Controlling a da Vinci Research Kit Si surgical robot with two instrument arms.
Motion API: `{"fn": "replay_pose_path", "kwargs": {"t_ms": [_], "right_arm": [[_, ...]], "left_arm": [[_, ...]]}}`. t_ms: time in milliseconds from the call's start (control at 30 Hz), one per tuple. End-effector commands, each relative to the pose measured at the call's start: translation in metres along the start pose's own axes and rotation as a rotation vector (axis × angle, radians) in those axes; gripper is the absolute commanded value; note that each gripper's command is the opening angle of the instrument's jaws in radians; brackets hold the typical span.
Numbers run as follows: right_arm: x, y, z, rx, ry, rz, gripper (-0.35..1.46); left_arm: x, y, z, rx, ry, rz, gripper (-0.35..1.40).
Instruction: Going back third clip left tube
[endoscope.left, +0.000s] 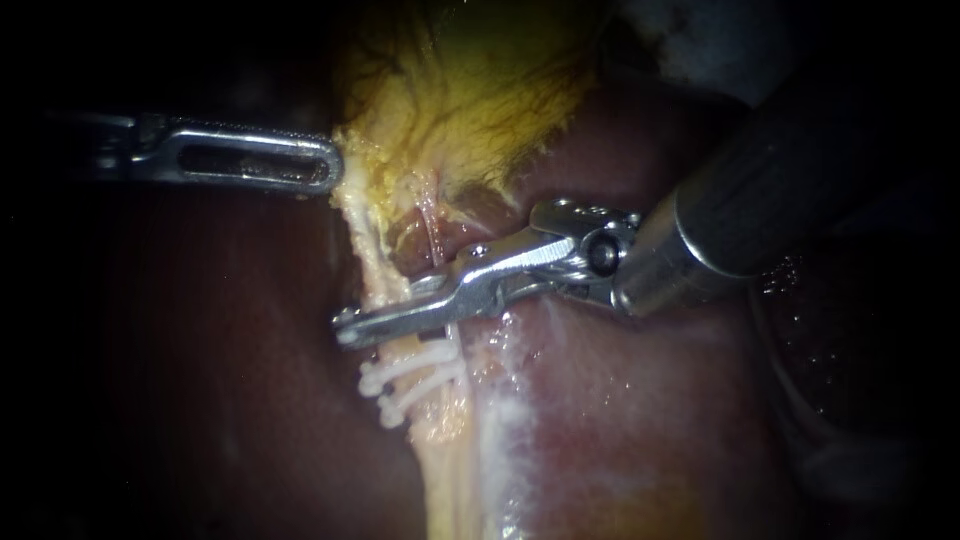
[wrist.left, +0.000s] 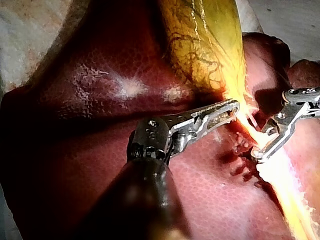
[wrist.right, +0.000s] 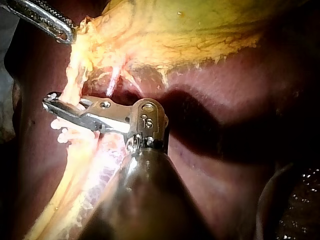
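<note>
The pale yellow left tube (endoscope.left: 383, 268) runs down from the yellow gallbladder (endoscope.left: 470, 90) over the dark red liver (endoscope.left: 200, 380). White clips (endoscope.left: 415, 380) sit across it low down, close together. My right instrument (endoscope.left: 345, 328) lies across the tube just above the clips, its jaws open by a narrow gap, the tube showing between them in the right wrist view (wrist.right: 50, 102). My left instrument (endoscope.left: 330, 165) is shut on the gallbladder's frayed edge at the top of the tube, also seen in the left wrist view (wrist.left: 232, 106).
A thin pale strand (endoscope.left: 430, 225) crosses the hollow under the gallbladder, right of the tube. A whitish glistening band (endoscope.left: 505, 430) runs beside the tube over the liver. My right instrument's thick dark shaft (endoscope.left: 800, 170) fills the upper right.
</note>
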Motion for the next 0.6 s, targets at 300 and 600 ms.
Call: {"fn": "replay_pose_path", "kwargs": {"t_ms": [300,600], "right_arm": [[-0.0006,0.0013,0.0006,-0.132,-0.124,-0.25,0.42],[-0.0019,0.0006,-0.0016,-0.399,-0.131,-0.557,0.6]], "left_arm": [[0.0001,0.0001,0.0,0.0,0.0,0.0,-0.35],[0.0001,0.0002,-0.0001,0.001,0.0,0.001,-0.35]]}}
